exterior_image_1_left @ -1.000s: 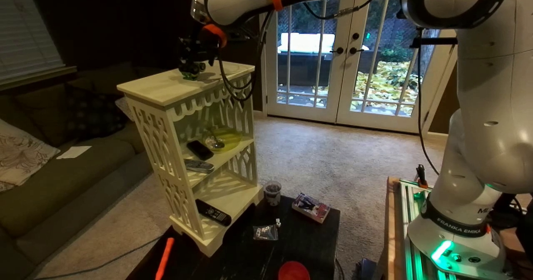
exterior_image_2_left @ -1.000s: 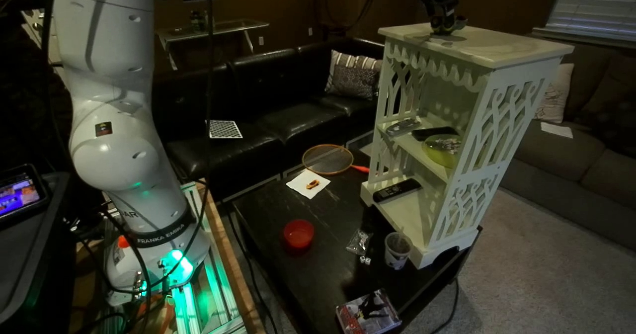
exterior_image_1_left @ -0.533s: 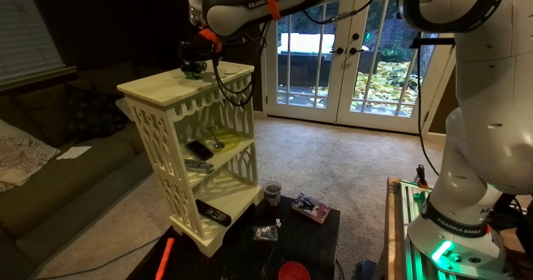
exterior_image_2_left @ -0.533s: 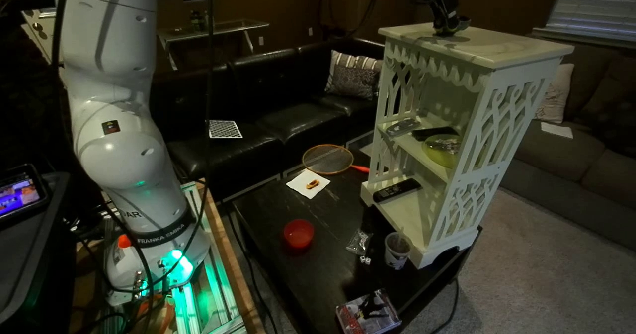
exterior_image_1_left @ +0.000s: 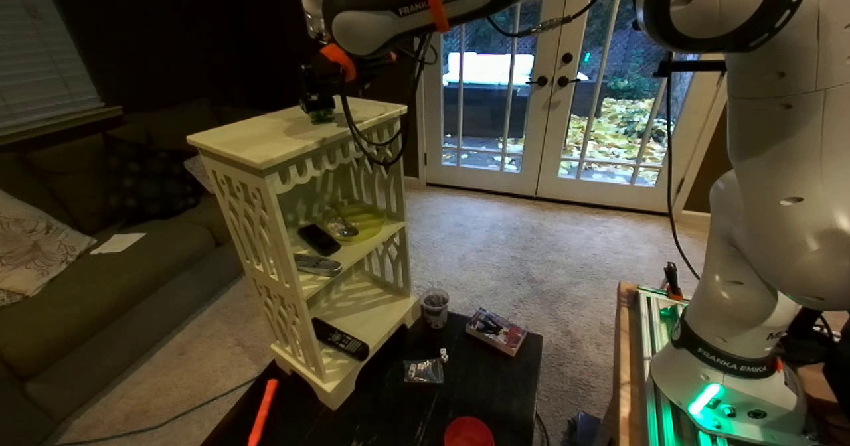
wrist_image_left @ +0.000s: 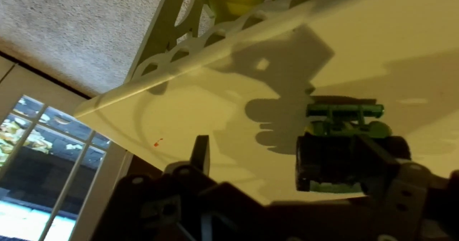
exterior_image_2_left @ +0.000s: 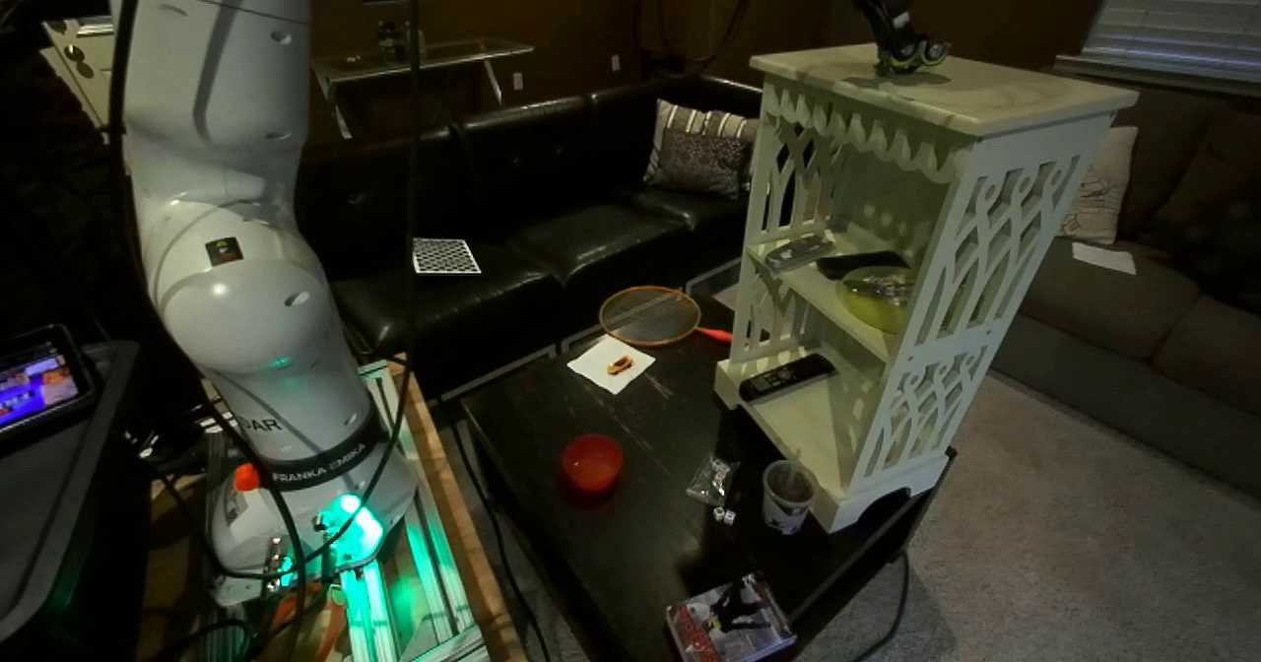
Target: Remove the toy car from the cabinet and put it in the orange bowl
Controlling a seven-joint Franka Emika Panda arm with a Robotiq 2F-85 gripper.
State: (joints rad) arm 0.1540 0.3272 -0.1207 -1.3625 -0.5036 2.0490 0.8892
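Note:
The toy car (wrist_image_left: pixel 349 128), green with black wheels, is over the flat top of the cream-white cabinet (wrist_image_left: pixel 172 115). It rests there. My gripper (wrist_image_left: pixel 288 149) is open. Its right finger overlaps the car in the wrist view. The left finger stands well apart with bare cabinet top between. In both exterior views the gripper (exterior_image_1_left: pixel 320 94) (exterior_image_2_left: pixel 895 32) is low over the cabinet top (exterior_image_1_left: pixel 279 137) (exterior_image_2_left: pixel 985 91), with the car (exterior_image_1_left: pixel 323 117) (exterior_image_2_left: pixel 911 55) small at its tips. The red-orange bowl (exterior_image_1_left: pixel 469 431) (exterior_image_2_left: pixel 592 462) stands on the dark low table.
The shelves hold a black phone (exterior_image_1_left: pixel 319 239), a grey remote (exterior_image_1_left: pixel 317 265), a yellow-green dish (exterior_image_1_left: pixel 365 223) and a black remote (exterior_image_1_left: pixel 340 338). The dark table (exterior_image_2_left: pixel 537 406) bears a cup (exterior_image_2_left: pixel 789 497), a boxed item (exterior_image_2_left: pixel 730 621), a racket (exterior_image_2_left: pixel 650 315) and a small yellow toy (exterior_image_2_left: pixel 620 365) on paper.
My gripper has moved a little along the cabinet top, rightward in both exterior views. The car has shifted the same way beside it.

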